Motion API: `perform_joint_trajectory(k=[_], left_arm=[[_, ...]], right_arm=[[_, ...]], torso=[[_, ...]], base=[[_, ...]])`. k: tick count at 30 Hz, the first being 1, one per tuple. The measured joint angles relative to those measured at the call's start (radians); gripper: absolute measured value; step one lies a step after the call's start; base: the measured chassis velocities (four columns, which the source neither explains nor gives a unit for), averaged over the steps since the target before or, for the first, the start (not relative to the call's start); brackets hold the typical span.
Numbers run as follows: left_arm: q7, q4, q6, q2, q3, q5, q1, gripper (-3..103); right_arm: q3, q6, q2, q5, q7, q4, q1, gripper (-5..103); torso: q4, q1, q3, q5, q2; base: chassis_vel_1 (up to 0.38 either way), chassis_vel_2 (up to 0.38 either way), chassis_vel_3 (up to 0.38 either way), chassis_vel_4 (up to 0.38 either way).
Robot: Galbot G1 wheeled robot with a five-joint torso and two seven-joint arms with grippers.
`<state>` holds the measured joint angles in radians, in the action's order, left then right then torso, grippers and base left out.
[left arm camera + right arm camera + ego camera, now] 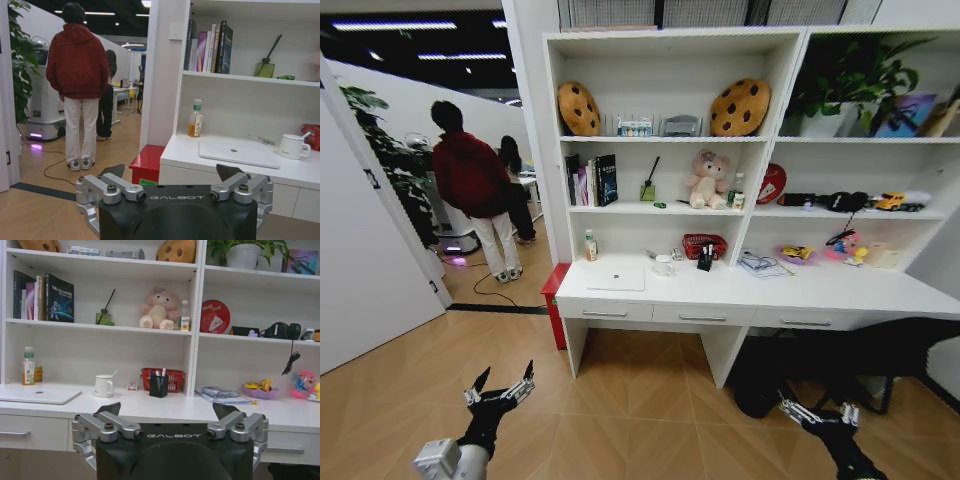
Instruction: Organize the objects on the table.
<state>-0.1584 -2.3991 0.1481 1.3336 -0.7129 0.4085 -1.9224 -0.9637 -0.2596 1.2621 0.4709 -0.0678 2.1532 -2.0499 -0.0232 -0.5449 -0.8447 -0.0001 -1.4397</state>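
Observation:
The long white table (720,293) stands ahead under the shelves. On it, from the left end: a clear bottle (590,245) (195,119) (28,366), a silver laptop (615,278) (239,152) (37,394), a white mug (663,264) (104,386) and a black pen cup (705,260) (159,385) with pens in it. My left gripper (505,375) (172,172) and right gripper (817,410) (167,410) both hang open and empty, above table height and well short of the desk.
A red basket (172,380), loose papers (222,395) and a purple bowl (259,390) also sit on the desk. A red stool (148,162) stands at its left end. Black chair (840,365) at the right. A person (470,185) stands in the doorway to the left.

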Motion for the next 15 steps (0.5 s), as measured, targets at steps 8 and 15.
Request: perform_joint_trajectory(k=[8, 15], left_arm=[[0.000, 0.000, 0.000, 0.000, 0.000, 0.000, 0.000, 100], [0.000, 0.000, 0.000, 0.000, 0.000, 0.000, 0.000, 100]], right_arm=[[0.000, 0.000, 0.000, 0.000, 0.000, 0.000, 0.000, 100], [0.000, 0.000, 0.000, 0.000, 0.000, 0.000, 0.000, 100]], torso=[[0.0000, 0.000, 0.000, 0.0000, 0.000], [0.0000, 0.000, 0.000, 0.0000, 0.000]], base=[[0.000, 0.000, 0.000, 0.000], [0.000, 0.000, 0.000, 0.000]])
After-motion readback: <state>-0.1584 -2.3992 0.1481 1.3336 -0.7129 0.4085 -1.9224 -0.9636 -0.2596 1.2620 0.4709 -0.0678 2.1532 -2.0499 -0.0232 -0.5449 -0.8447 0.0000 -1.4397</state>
